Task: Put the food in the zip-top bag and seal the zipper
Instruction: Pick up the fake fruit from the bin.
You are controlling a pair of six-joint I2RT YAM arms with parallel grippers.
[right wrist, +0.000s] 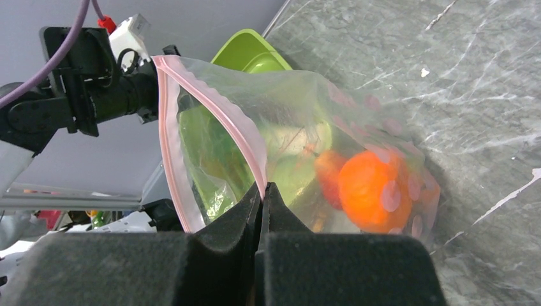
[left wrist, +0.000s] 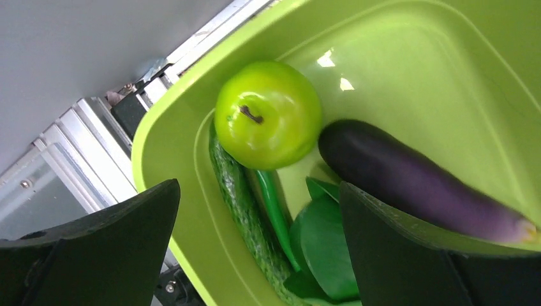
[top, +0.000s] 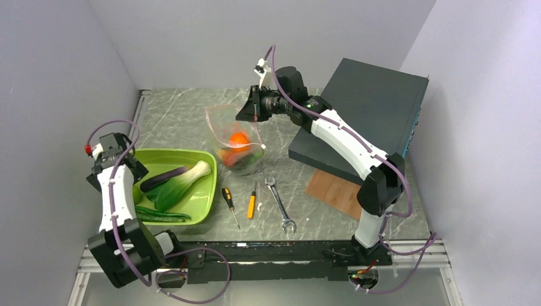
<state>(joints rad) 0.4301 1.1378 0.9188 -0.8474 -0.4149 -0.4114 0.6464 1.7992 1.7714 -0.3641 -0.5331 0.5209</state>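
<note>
The clear zip-top bag [top: 237, 137] stands mid-table with an orange ball [top: 238, 139] and green and red pieces inside. My right gripper [top: 254, 113] is shut on its pink zipper strip [right wrist: 210, 105] and holds the mouth up and open; the orange ball [right wrist: 367, 188] shows through the plastic. My left gripper [top: 112, 155] hangs open over the left end of the lime-green tray [top: 204, 197], above a green apple [left wrist: 268, 115], a purple eggplant [left wrist: 415, 178], a cucumber [left wrist: 245, 217] and a thin green pepper [left wrist: 275, 210]. Its fingers [left wrist: 102, 248] touch nothing.
Two small screwdrivers [top: 229, 204] and a wrench [top: 279, 204] lie in front of the bag. A dark box [top: 363, 115] sits at the right with a wooden board [top: 335, 191] under its near edge. Walls close in on both sides. A bok choy [top: 185, 182] lies in the tray.
</note>
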